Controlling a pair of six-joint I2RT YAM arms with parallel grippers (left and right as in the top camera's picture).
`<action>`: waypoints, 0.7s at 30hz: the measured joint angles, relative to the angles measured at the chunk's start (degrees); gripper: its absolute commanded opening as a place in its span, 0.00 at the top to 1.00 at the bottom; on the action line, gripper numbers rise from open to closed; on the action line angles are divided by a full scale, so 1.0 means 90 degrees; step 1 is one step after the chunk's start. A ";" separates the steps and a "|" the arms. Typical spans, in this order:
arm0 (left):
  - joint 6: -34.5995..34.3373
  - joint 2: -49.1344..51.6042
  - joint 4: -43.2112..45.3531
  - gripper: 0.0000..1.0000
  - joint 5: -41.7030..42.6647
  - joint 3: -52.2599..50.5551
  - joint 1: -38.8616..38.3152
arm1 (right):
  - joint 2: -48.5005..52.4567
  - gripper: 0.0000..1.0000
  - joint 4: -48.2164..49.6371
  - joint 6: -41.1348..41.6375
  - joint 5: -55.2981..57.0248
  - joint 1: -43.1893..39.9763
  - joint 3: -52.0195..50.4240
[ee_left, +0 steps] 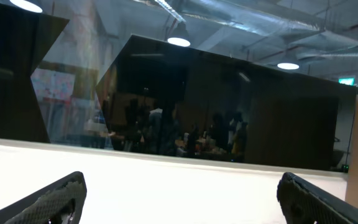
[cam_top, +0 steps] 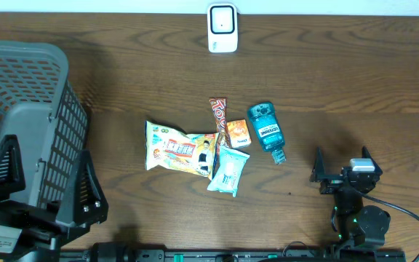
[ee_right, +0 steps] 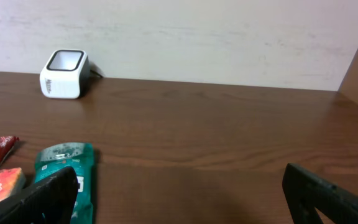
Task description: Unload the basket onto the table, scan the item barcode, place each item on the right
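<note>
**Fig. 1. Nothing grasped**

I see the left hand (ee_left: 179,193) and right hand (ee_right: 179,183) released, fingers wide. The mouthwash bottle (cam_top: 266,129) lies centrally on the surface (cam_top: 340,80), at 3 o'clock of the snack packs (cam_top: 180,151); the scanner (cam_top: 222,28) stands at 12 o'clock.

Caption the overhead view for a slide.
Snack bag, pale pack and mouthwash bottle lie clustered; scanner at the far edge, right gripper open nearby.
</note>
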 measured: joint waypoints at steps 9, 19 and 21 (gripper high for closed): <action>-0.0206 -0.0146 -0.0253 0.02 0.0000 -0.0002 0.0000 | 0.0000 0.01 0.0000 0.0000 0.0000 0.0000 0.0000; -0.0209 -0.0831 -0.0522 0.02 0.0019 -0.0801 0.0272 | 0.0000 0.01 -0.0002 0.0000 0.0000 0.0000 0.0000; -0.0211 -0.0770 0.0034 0.02 0.0017 -0.0906 0.0393 | 0.0000 0.01 0.0000 0.0000 0.0000 0.0000 0.0000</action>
